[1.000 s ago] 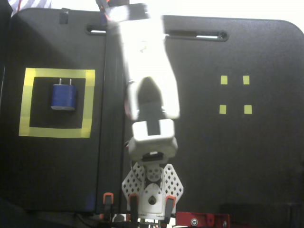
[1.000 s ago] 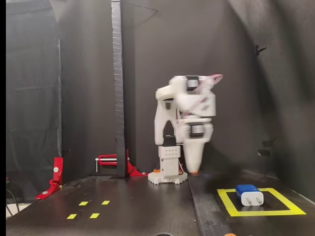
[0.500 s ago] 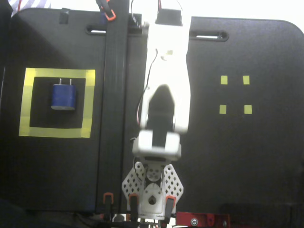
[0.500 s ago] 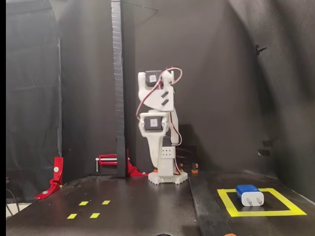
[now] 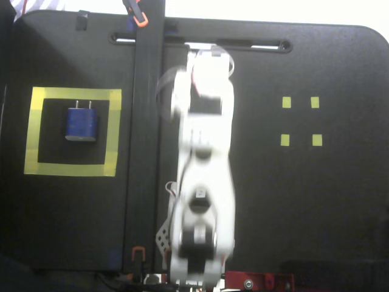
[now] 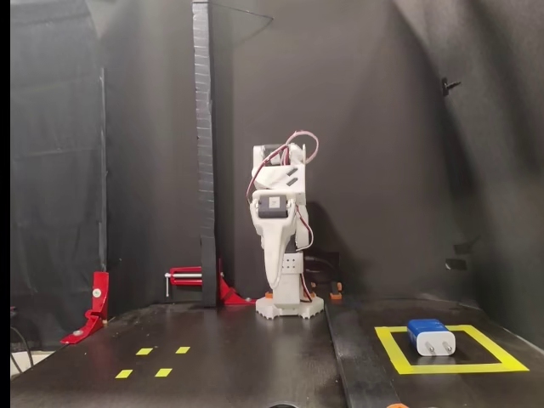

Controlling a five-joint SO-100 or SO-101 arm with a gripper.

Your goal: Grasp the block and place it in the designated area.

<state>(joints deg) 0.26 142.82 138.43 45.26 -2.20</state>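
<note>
"Black table, black walls. Where is the blue block?"

"Inside the yellow square, on the left side when you look from above. It lies flat, nothing touching it."

"Which way does it point?"

"Its two pale prongs point to the far edge from above. From the front they point at us."

"And the arm?"

"It has folded up over its base in the middle, well apart from the block. Before, it reached farther out. I can't tell if the gripper is wide or closed."
</note>
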